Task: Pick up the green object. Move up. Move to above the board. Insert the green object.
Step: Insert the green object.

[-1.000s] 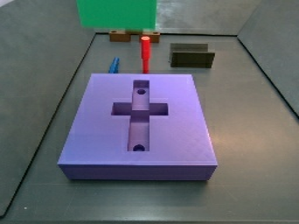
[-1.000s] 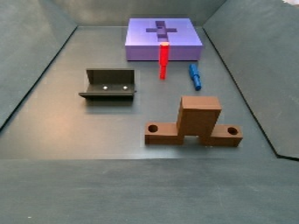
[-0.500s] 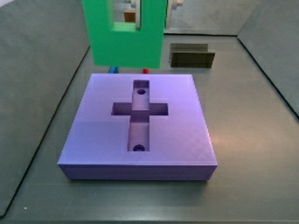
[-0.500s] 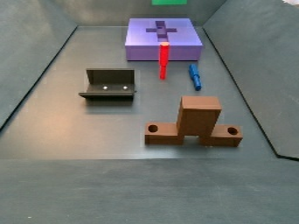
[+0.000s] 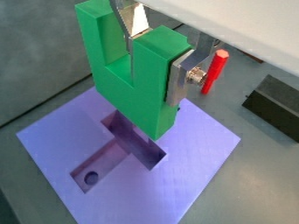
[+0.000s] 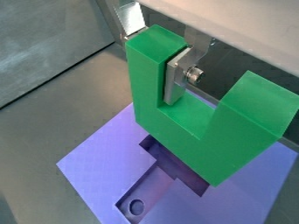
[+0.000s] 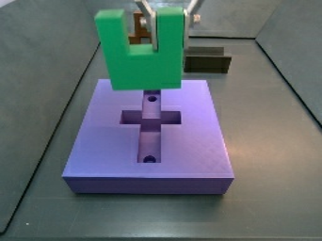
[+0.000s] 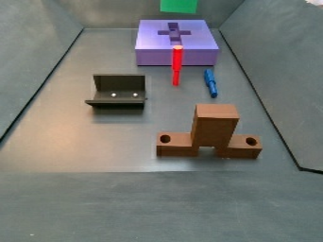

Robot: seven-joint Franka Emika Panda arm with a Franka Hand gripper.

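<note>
— While the gripper (image 5: 149,45) grips the green object (image 7: 141,52) above the board (image 7: 189,141), what's listed?
— Item: insertion pending. I'd say square it over the cross slot (image 7: 150,117), then lower straight.

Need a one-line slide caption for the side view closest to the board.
Tool holds green object above the board.

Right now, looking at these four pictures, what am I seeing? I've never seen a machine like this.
It is one robot arm with a two-finger gripper. Two cameras ride on its wrist and look down; two stand beside the table. The gripper is shut on the green object, held in the air over the board, the purple slab with a cross-shaped slot. A side view also shows a red peg, a blue piece, the dark fixture and a brown piece lying on the floor.
</note>
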